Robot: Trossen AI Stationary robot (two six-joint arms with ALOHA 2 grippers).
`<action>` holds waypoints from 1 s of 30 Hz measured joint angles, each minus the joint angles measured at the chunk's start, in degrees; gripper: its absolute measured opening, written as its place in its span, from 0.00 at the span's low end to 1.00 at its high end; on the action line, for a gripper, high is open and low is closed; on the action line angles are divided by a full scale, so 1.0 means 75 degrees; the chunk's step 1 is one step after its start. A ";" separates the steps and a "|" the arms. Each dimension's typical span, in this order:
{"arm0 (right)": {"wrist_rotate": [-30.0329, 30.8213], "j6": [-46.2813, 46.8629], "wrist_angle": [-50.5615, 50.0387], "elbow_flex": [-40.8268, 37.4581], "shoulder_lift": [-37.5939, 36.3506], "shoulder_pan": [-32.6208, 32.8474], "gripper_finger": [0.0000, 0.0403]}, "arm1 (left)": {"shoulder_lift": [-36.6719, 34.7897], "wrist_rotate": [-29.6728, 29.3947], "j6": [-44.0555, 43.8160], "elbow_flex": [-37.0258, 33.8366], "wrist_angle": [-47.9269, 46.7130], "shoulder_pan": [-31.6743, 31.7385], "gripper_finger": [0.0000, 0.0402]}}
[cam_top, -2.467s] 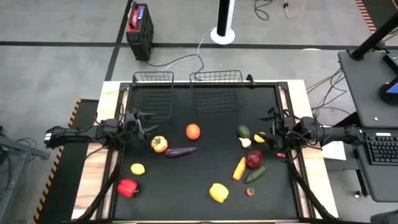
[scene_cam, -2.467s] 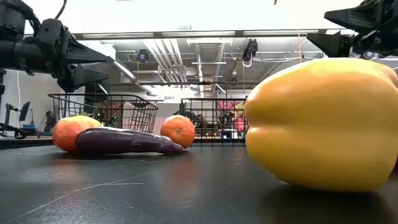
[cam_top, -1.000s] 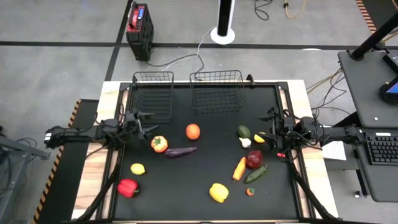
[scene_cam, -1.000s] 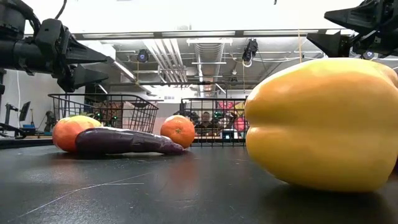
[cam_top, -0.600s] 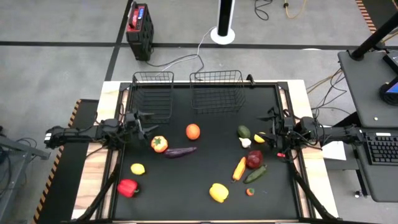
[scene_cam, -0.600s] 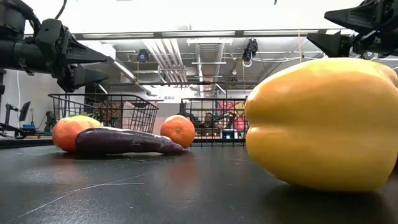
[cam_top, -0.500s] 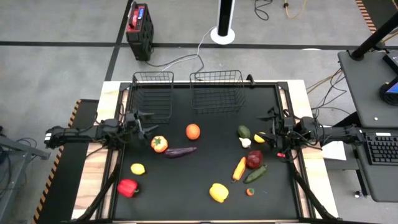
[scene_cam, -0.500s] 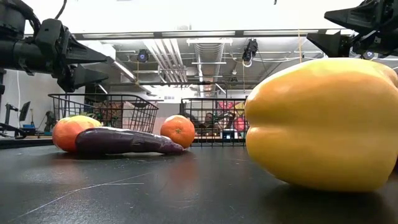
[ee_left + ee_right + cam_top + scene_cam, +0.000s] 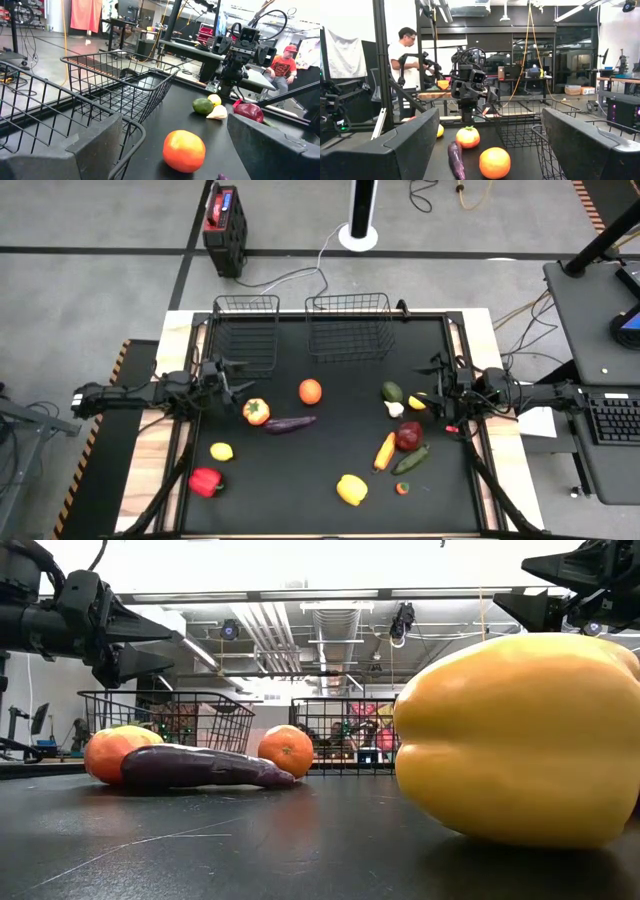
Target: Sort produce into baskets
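At 9 o'clock the left gripper point(image 9: 232, 379) is hovering released beside the narrow basket point(image 9: 246, 332), the right gripper point(image 9: 428, 385) gaping at 3 o'clock; produce is lying loose mid-table, so reaching for the nearest pepper point(image 9: 256, 411) squarely seems wise.

baskets point(image 9: 347, 326): black wire mesh | surface point(image 9: 330, 460): matt black, faintly scratched | yellow pepper point(image 9: 515, 740): smooth glossy plastic | eggplant point(image 9: 200, 767): glossy | fingers point(image 9: 405, 145): matt dark plastic
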 joint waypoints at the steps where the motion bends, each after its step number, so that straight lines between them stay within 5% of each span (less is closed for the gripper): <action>1: 0.0000 0.0000 0.0000 0.0000 0.0000 0.0001 0.85 | -0.0003 0.0000 0.0000 0.0000 0.0000 0.0000 0.85; 11: 0.0003 0.0000 0.0003 0.0000 -0.0001 0.0001 0.85 | -0.0002 -0.0003 -0.0029 0.0000 0.0030 0.0006 0.85; 17: 0.0344 0.0931 0.0043 0.0000 0.0001 -0.0001 0.85 | -0.0012 0.0142 -0.3317 0.0042 0.0825 -0.0003 0.85; 23: 0.0374 0.2269 0.0044 0.0000 -0.0002 -0.0001 0.85 | 0.0003 0.0146 -0.2639 -0.0003 0.1205 -0.0003 0.85; 30: 0.0405 0.2406 0.0043 0.0000 0.0000 -0.0001 0.85 | -0.0027 0.0146 -0.2780 -0.0003 0.1304 -0.0006 0.85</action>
